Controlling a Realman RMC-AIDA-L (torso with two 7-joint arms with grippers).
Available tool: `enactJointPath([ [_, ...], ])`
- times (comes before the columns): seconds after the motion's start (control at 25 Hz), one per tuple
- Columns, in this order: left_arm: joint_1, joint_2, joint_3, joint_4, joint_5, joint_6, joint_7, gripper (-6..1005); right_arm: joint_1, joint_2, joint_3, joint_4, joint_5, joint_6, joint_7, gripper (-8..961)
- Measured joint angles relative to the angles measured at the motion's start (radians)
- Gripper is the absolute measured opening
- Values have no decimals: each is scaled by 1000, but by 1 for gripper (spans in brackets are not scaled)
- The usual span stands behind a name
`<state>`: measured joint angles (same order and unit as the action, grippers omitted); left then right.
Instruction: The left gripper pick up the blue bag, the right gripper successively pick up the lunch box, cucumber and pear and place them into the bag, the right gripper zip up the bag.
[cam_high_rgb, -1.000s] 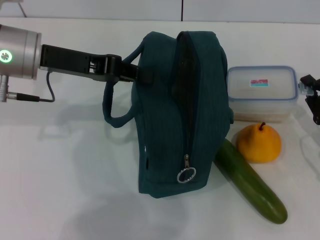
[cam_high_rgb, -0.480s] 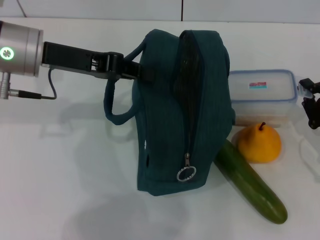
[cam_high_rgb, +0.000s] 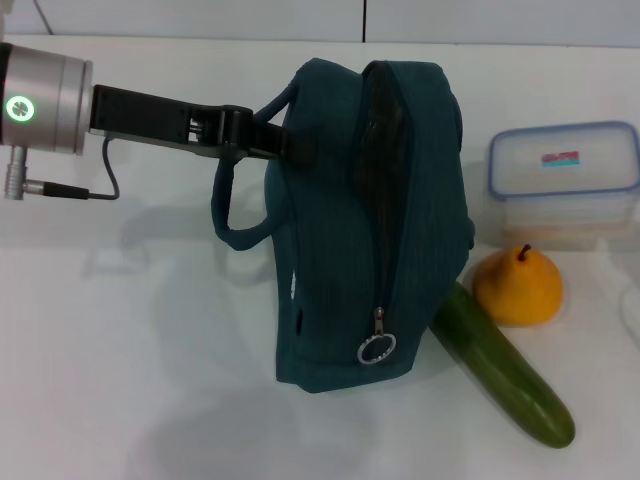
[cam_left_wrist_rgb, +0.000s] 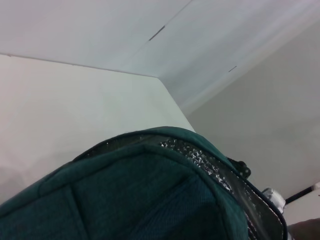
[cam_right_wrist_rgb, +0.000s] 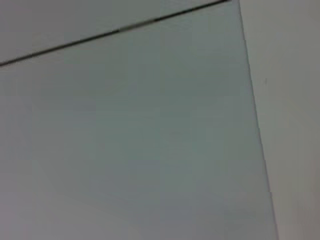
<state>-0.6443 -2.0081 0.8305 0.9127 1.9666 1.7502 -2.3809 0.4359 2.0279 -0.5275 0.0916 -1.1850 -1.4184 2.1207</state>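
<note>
- One blue bag (cam_high_rgb: 370, 220), one lunch box (cam_high_rgb: 565, 180), one pear (cam_high_rgb: 518, 285) and one cucumber (cam_high_rgb: 503, 365) show in the head view, all but the lunch box resting on a white bench (cam_high_rgb: 120, 380).
- Head view: the left end effector (cam_high_rgb: 285, 148) reaches in from the left and is closed on one of the bag's two loop handles, at the bag's upper left edge; the second handle hangs free just below it.
- Head view: the bag stands tall with its zipper open along most of its length; a single silver ring pull (cam_high_rgb: 376, 348) sits near the lower end.
- Head view: the lunch box is to the right of the bag, its outline tilted; the pear sits just in front of it, and the cucumber lies diagonally, one end tucked behind the bag's lower right corner.
- Left wrist view: the bag's teal top and its silvery lining fill the lower part.
- Right wrist view: only plain pale surfaces; the right end effector appears only in part, beyond the bag in the left wrist view.
</note>
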Motion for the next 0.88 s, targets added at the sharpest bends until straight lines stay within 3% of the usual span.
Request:
enactJointPath([
  [0.6,-16,-3,5,0,0,-2,2,53,4,0,73,20,13,-174,54,95],
  [0.88,-17,-9,6,0,0,-1,1,53,-5,0,84,23,10,-142,55,95],
])
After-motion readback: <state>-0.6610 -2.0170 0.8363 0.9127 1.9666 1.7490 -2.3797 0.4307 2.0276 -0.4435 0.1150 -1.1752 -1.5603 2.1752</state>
